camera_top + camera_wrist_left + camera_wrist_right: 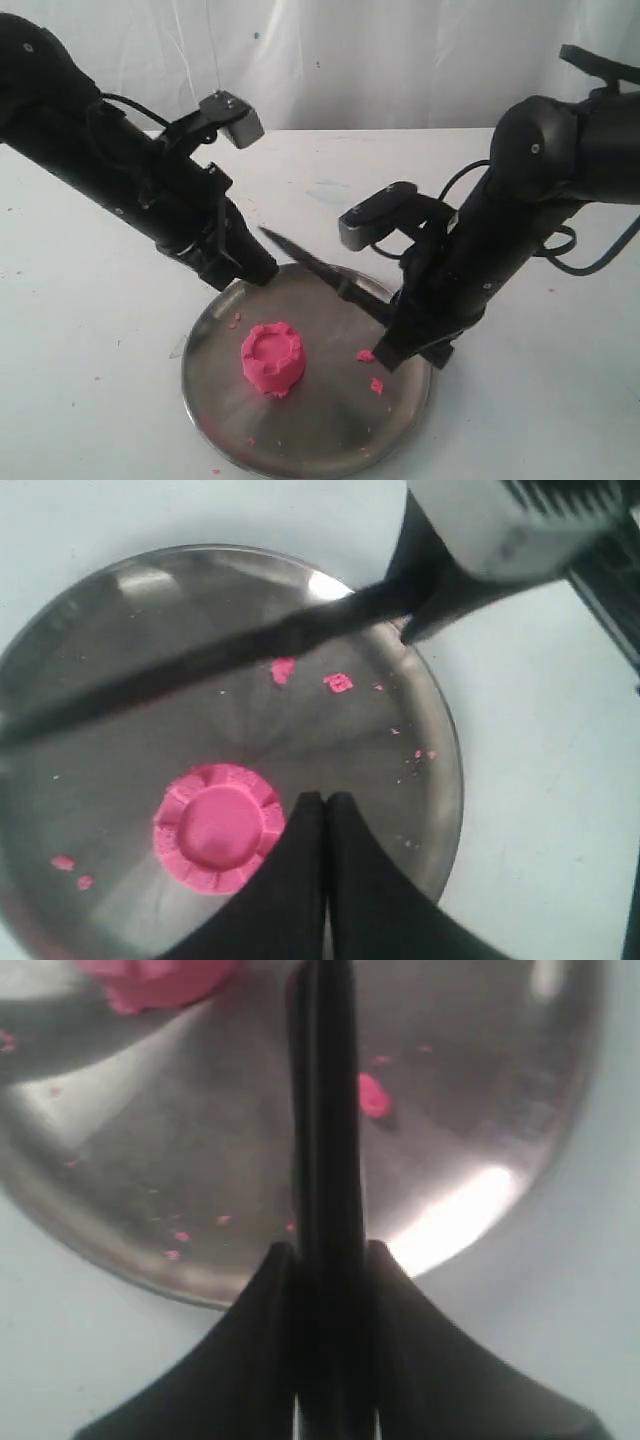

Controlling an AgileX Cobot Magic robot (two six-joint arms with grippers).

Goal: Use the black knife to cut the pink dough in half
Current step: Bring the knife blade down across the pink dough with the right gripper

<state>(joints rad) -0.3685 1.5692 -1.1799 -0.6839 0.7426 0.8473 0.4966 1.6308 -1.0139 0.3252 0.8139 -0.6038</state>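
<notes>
The pink dough (272, 358) is one round lump with a notched rim, lying left of centre on the round metal plate (330, 425). My right gripper (392, 335) is shut on the handle of the black knife (310, 262). Its blade slants up and to the left above the plate's far side, clear of the dough. In the right wrist view the knife (325, 1110) runs out from between the shut fingers (270, 1290), and the dough (150, 978) shows at the frame edge. My left gripper (325, 802) is shut on nothing, well above and back from the dough (218, 827), with the knife (200, 670) crossing beyond it.
Small pink crumbs (366, 355) lie on the plate near my right gripper, and more (338, 683) show in the left wrist view. The plate (120, 620) rests on a white table (90, 350). A white curtain hangs behind.
</notes>
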